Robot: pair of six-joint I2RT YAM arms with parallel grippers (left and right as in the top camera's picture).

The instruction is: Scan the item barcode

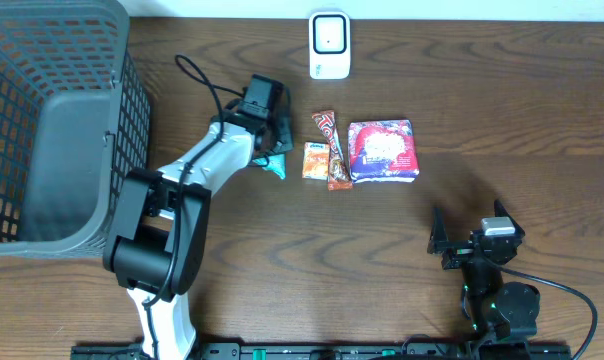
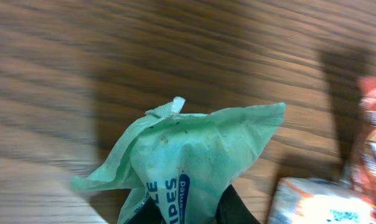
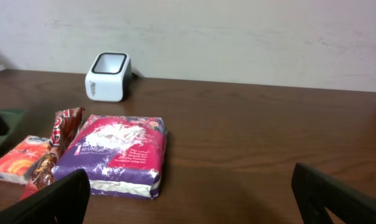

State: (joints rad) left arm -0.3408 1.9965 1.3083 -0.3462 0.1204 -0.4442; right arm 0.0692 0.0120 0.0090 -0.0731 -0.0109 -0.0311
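Observation:
A green wipes packet [image 2: 194, 155] sits crumpled between the dark jaws of my left gripper [image 2: 188, 211], which is shut on its lower end just above the wood. From overhead the left gripper [image 1: 271, 140] is over the packet [image 1: 275, 165], left of the row of items. The white barcode scanner [image 1: 329, 45] stands at the table's far edge, also visible as the scanner [image 3: 108, 76] in the right wrist view. My right gripper [image 1: 472, 240] rests near the front right, open and empty, with its fingers [image 3: 57, 199] wide apart.
A small orange packet [image 1: 315, 160], a red-brown snack bar [image 1: 330, 148] and a purple pack [image 1: 383, 150] lie side by side mid-table. A large grey mesh basket [image 1: 52, 130] fills the left side. The orange packet [image 2: 312, 202] lies close to the right of the held wipes.

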